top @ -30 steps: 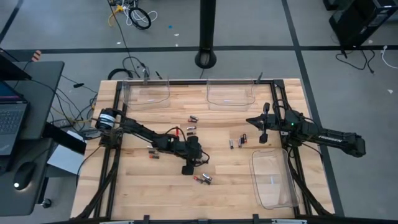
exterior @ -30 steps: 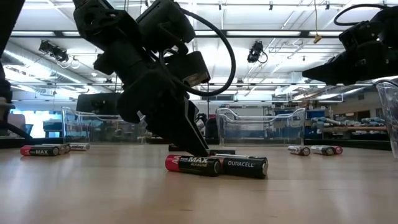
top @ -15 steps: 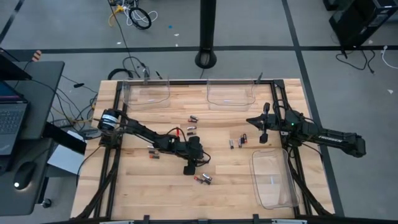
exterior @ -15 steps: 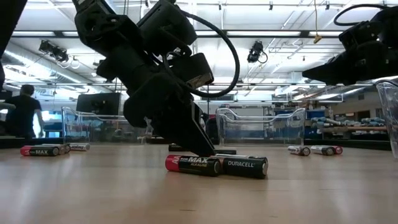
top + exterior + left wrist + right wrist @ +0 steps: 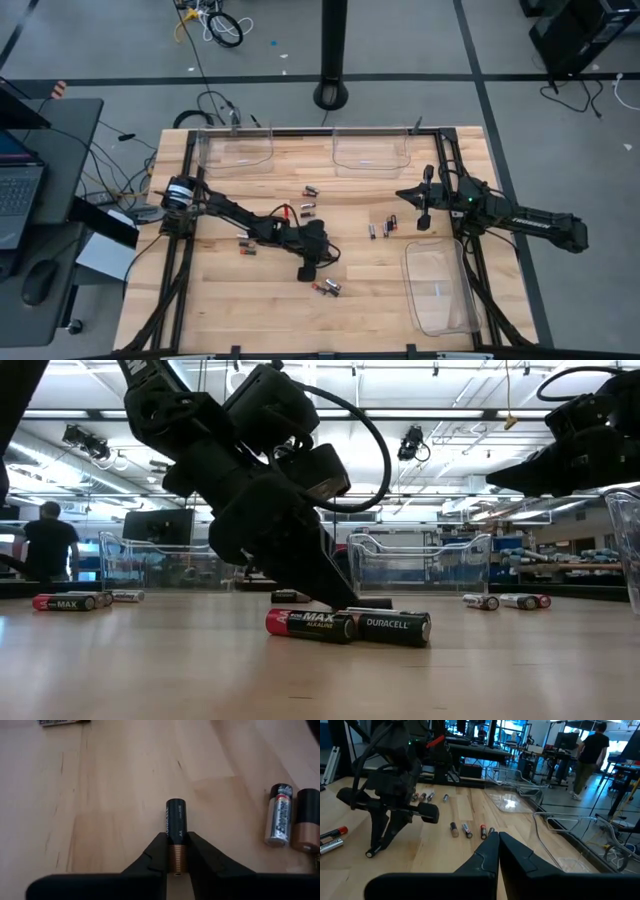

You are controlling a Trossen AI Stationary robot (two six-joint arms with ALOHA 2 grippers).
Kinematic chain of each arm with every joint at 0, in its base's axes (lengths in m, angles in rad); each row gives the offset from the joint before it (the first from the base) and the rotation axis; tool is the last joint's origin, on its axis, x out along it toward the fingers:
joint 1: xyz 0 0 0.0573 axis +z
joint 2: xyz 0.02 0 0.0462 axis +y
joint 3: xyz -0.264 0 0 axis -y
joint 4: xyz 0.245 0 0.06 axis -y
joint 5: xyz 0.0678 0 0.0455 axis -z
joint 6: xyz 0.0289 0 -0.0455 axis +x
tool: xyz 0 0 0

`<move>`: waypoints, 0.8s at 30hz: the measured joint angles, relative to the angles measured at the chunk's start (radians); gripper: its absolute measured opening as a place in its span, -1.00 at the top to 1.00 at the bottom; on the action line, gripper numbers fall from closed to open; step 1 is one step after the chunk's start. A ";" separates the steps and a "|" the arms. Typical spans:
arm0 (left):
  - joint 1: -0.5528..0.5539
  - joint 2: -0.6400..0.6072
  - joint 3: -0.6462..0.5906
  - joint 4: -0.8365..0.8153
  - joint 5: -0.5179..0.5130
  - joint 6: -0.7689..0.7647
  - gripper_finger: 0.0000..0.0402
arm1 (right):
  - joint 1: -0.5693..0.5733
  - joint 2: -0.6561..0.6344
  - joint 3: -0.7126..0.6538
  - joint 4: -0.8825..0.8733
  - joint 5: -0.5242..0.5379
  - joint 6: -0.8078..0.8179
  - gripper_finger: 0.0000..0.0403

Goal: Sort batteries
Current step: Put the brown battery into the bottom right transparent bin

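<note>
My left gripper (image 5: 176, 862) is low over the table's middle (image 5: 303, 272), shut on a copper-and-black battery (image 5: 176, 827) that lies on the wood. Just on the near side of it a red battery (image 5: 310, 624) and a black one (image 5: 395, 626) lie as a pair (image 5: 326, 288). More batteries lie scattered on the table (image 5: 309, 190) (image 5: 382, 228) (image 5: 247, 246). My right gripper (image 5: 496, 840) waits shut and bare above the table's right side (image 5: 402, 193). My left gripper pinches the battery's copper end (image 5: 176, 856) between its two fingers, one on each side. The fingers (image 5: 335, 598) slant down from the table's left side and lie along the battery. The battery lies flat on the table, its black end (image 5: 176, 807) pointing away from the gripper.
Two clear trays (image 5: 238, 152) (image 5: 370, 150) stand at the far edge and a third (image 5: 440, 285) at the near right. A silver battery (image 5: 278, 820) lies close to the held one. A person (image 5: 48, 550) stands in the room behind.
My left gripper has tipped a little further down over the copper-and-black battery, which has stayed flat on the table. The person in the background has walked into view.
</note>
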 joint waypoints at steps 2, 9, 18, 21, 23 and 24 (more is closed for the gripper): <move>0.000 0.000 0.000 0.010 0.002 0.001 0.73 | 0.000 0.000 0.000 0.000 0.000 0.000 0.89; 0.001 -0.015 0.078 0.009 0.002 0.058 0.73 | 0.000 0.000 0.000 0.000 0.000 0.000 0.89; 0.004 -0.016 0.257 -0.075 0.025 0.145 0.72 | 0.000 0.000 0.000 0.000 0.000 0.000 0.89; -0.001 -0.017 0.282 -0.039 0.026 0.184 0.72 | 0.000 0.000 0.000 0.002 0.000 0.000 0.89; -0.002 -0.018 0.286 0.006 0.036 0.192 0.72 | 0.000 0.000 0.000 0.001 0.000 0.000 0.89; 0.003 -0.018 0.286 0.033 0.052 0.188 0.72 | 0.000 0.000 0.000 0.002 0.000 0.000 0.89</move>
